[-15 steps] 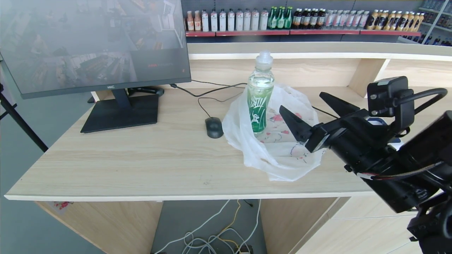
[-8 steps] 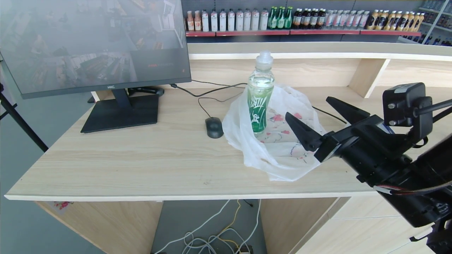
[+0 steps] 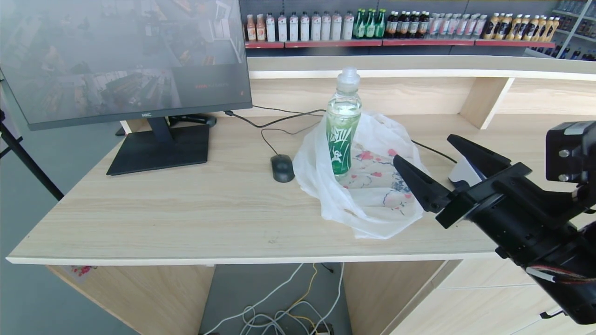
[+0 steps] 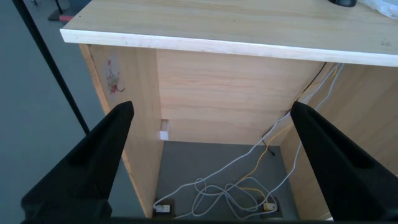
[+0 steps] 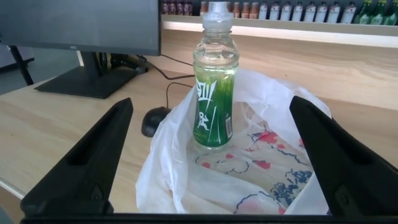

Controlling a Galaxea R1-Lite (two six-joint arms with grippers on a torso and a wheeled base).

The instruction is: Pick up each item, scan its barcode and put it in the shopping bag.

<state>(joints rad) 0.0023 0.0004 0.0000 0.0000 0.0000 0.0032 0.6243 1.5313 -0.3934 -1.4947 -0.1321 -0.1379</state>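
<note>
Now: bottle [image 3: 343, 135] upright inside shopping bag [image 3: 372, 209]; right fingers [image 3: 416, 181] spread beside it; left fingers [image 4: 99, 155] spread.

A dark monitor [image 3: 121, 56] and a black mouse [image 3: 282, 168] are set on a pale wooden counter [image 3: 186, 214], loose cables [image 3: 274, 314] are seen on the grey floor [image 3: 28, 298] beneath, and bottles are ranged along a shelf [image 3: 400, 43] behind.

I see the bottle [image 3: 343, 123] upright in the shopping bag [image 3: 372, 209]
Clear, green-labelled, capped; the white plastic bag lies crumpled open just beside the mouse [image 3: 282, 168].
</note>
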